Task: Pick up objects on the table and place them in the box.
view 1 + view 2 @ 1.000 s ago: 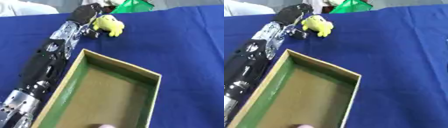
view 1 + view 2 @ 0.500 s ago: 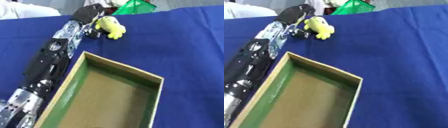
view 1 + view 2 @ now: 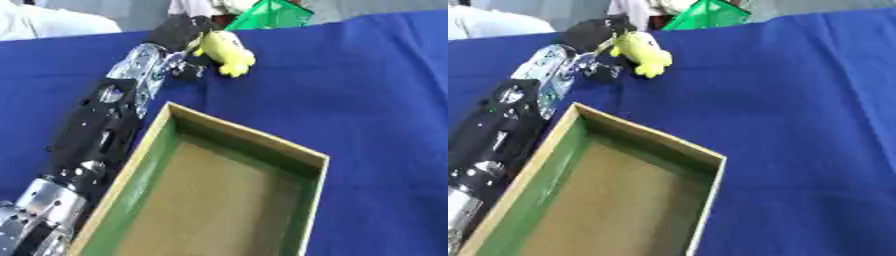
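So the left hand (image 3: 179,31) is stretched way out to the far edge of the table (image 3: 367,90), up against the yellow plush toy (image 3: 225,50). Compared with a second ago the toy looks a touch higher against the hand, but the whole picture has shifted too, so that may just be the head tilting. I honestly can't tell if it's off the cloth yet. The hand is dark and bunched against the toy's left side, and whether the fingers are actually curled round it isn't clear. For the task, I'd guess this is still the grab stage, nothing delivered: the box (image 3: 249,145) sits near the front of the table, open and with nothing in it. A green thing (image 3: 273,14) sits right behind the toy at the far edge. No brands, labels or writing anywhere. Right hand isn't in view.
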{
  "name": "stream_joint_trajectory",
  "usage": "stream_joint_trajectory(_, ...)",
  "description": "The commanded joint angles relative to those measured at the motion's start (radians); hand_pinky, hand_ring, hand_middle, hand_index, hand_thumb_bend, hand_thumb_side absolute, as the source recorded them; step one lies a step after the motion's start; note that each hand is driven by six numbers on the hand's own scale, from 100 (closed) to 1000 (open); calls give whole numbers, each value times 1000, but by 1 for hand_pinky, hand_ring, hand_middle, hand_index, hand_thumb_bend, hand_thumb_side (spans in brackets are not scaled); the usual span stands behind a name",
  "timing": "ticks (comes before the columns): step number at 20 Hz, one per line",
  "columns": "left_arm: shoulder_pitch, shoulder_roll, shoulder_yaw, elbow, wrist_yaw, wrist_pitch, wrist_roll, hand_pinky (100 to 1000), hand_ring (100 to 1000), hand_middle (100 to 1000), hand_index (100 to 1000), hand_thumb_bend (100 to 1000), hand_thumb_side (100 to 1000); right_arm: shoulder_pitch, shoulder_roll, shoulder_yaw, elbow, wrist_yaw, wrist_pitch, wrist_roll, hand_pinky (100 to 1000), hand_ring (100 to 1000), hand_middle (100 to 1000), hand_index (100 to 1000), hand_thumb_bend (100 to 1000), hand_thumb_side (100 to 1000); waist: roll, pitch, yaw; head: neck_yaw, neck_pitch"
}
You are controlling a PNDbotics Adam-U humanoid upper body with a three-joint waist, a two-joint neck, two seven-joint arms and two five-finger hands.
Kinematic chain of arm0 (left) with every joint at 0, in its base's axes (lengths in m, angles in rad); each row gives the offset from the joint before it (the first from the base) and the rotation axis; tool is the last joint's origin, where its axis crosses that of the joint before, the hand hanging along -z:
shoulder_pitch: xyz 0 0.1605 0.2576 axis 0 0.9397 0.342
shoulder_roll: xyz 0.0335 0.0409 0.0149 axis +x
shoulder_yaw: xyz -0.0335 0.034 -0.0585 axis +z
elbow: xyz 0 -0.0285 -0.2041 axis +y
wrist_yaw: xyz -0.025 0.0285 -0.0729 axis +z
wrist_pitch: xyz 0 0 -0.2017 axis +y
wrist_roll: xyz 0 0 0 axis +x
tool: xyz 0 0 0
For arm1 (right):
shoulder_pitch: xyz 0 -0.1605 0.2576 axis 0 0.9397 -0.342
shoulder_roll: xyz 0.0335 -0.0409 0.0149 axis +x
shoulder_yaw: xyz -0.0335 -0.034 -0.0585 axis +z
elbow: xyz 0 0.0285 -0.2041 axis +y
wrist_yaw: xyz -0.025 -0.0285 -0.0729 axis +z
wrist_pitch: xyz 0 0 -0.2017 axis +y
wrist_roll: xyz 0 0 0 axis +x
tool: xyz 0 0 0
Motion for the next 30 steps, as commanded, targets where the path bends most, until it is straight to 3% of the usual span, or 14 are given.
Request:
stream_joint_trajectory(1, -17, 16, -1, -8, -16, -23, -4, 698, 856, 866, 947, 333, 100, -17, -34, -11, -5, -10, 1, 0, 742, 920, 639, 837, 772, 1000, -4, -18, -3, 4, -19)
stream_joint_trajectory(6, -15, 15, 8, 5, -2, -17, -10, 571, 766, 816, 899, 148, 100, -17, -39, -14, -3, -14, 1, -1, 742, 920, 639, 837, 771, 1000, -3, -12, -6, 10, -21)
stream_joint_trajectory(9, -12, 15, 8, 7, 10, -4, 8, 517, 709, 774, 859, 100, 100, -15, -40, -16, -2, -15, 1, -2, 742, 920, 638, 837, 770, 1000, -4, -12, -7, 12, -21)
stream_joint_trajectory(12, -8, 15, 9, 1, 21, 15, 41, 414, 606, 702, 805, 100, 100, -13, -40, -19, -2, -15, 2, -5, 742, 920, 638, 837, 770, 1000, -6, -14, -7, 11, -20)
stream_joint_trajectory(15, -5, 18, 4, -6, 24, 39, 89, 375, 575, 681, 786, 100, 100, -9, -40, -19, -2, -16, 1, -6, 742, 921, 639, 837, 769, 1000, -8, -18, -3, 9, -14)
stream_joint_trajectory(23, 0, 25, -2, -5, 33, 89, 180, 356, 563, 675, 782, 100, 100, 8, -29, -22, -10, -11, 1, -11, 742, 920, 642, 838, 766, 1000, -14, -46, 11, 0, 6)
stream_joint_trajectory(30, 7, 35, -17, -24, 75, 104, 210, 342, 555, 674, 784, 100, 100, 32, -13, -24, -28, -1, 3, -21, 743, 919, 645, 838, 763, 1000, -20, -87, 31, -14, 44)
